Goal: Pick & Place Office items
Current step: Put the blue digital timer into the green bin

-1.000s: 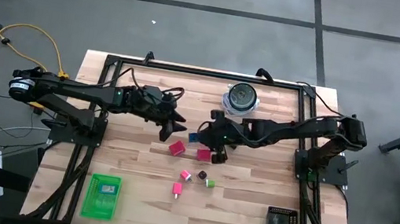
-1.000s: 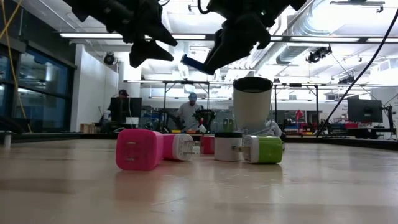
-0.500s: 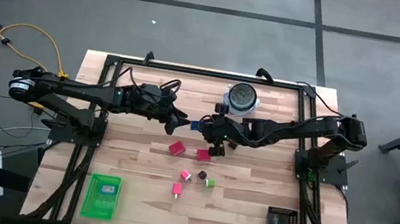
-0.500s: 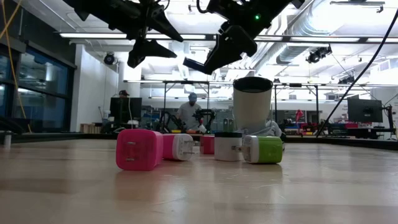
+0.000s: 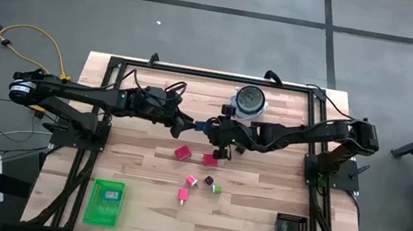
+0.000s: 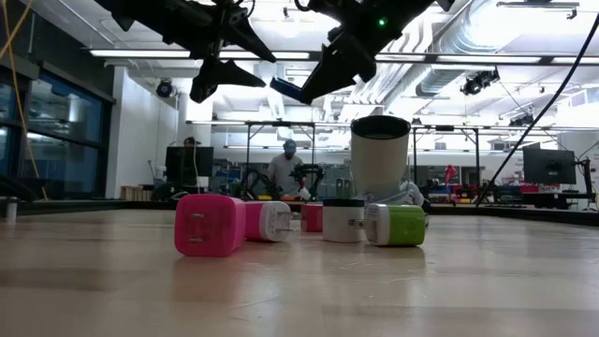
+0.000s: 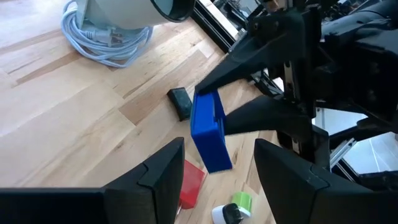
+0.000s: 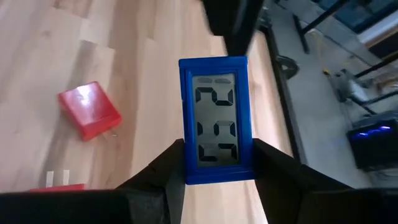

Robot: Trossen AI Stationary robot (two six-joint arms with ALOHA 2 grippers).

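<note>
Office items [image 5: 200, 170] lie on wooden table [image 5: 256, 221].

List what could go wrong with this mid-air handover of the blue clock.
The right gripper pinches only the lower end of the blue clock, so it may pivot or slip. The left gripper is open close by; closing off-centre could knock it loose. A drop would likely land among the red blocks below.

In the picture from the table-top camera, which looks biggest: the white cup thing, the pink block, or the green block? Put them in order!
1. White cup-shaped object, biggest, though it stands farther back.
2. Pink block; it is nearest the camera, which makes it look bigger.
3. Green block, smallest.
</note>
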